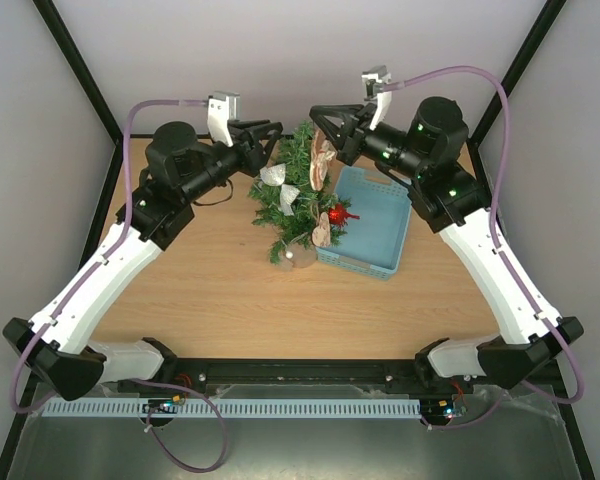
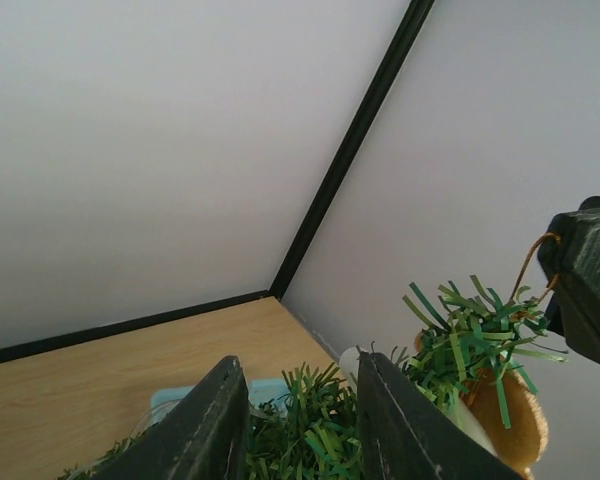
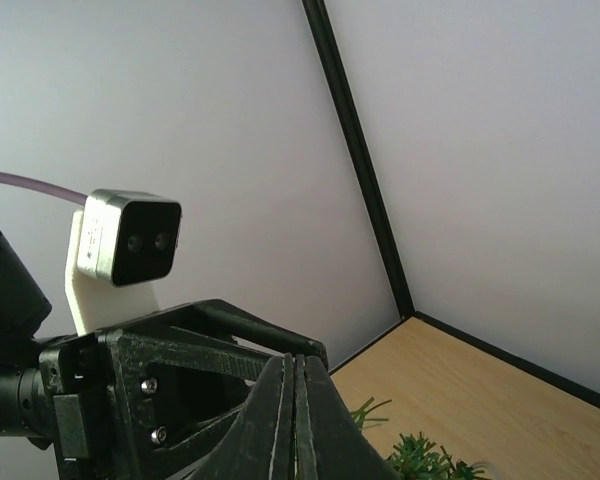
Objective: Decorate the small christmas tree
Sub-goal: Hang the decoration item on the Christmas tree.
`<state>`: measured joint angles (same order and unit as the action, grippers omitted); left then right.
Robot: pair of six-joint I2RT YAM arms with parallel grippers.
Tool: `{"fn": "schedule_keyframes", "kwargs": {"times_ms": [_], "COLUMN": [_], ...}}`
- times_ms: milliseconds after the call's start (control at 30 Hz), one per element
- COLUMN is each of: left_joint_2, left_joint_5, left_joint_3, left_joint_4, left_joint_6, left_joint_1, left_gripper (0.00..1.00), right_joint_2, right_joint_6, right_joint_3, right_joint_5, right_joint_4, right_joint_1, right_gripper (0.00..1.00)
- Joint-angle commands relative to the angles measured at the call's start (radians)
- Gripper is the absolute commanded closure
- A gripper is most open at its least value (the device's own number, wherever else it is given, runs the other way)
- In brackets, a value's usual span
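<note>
- Small christmas tree (image 1: 292,200) carries silver bows (image 1: 280,185) and a red bauble (image 1: 336,214).
- Right gripper (image 3: 292,372) pinched shut on the brown ornament (image 2: 515,425) cord at the treetop; not yet hung, I judge.
- Left gripper (image 2: 298,368) narrowly parted among the twigs.

From above, the small christmas tree (image 1: 292,200) hides part of its own base and the wall of the blue basket (image 1: 370,225) that faces it. The brown ornament (image 1: 323,160) near the tree's top is too small there to tell its shape. In the right wrist view only a few tree tips show at the bottom edge, which also cuts off the right gripper (image 3: 292,362); the left gripper (image 1: 270,140) has its fingertips hidden behind it. In the left wrist view the bottom edge cuts the tree and the ornament, branches cover all but a sliver of the basket, and the right gripper runs off the right edge beside the tree's top, so whether it pinches the ornament's thread cannot be told.
</note>
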<state>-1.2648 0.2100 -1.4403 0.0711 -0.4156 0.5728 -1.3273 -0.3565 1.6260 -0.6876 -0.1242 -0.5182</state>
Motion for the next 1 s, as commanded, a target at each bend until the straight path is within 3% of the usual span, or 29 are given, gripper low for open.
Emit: {"fn": "schedule_keyframes", "kwargs": {"times_ms": [0,967], "left_joint_2": [-0.014,-0.05], "left_joint_5": [0.046,0.073], "left_joint_3": [0.006,0.011], "left_joint_4": [-0.049,-0.062], "left_joint_6": [-0.014,-0.017], "left_joint_1": [-0.005,-0.005], "left_gripper": [0.68,0.67], "right_joint_2": [-0.016,-0.04], "right_joint_6": [0.024,0.058], "right_joint_3": [0.05,0.107], "right_joint_5": [-0.032,-0.025], "right_joint_4": [-0.029,-0.086], "right_joint_1": [-0.016,-0.034], "right_gripper": [0.98,0.98]}}
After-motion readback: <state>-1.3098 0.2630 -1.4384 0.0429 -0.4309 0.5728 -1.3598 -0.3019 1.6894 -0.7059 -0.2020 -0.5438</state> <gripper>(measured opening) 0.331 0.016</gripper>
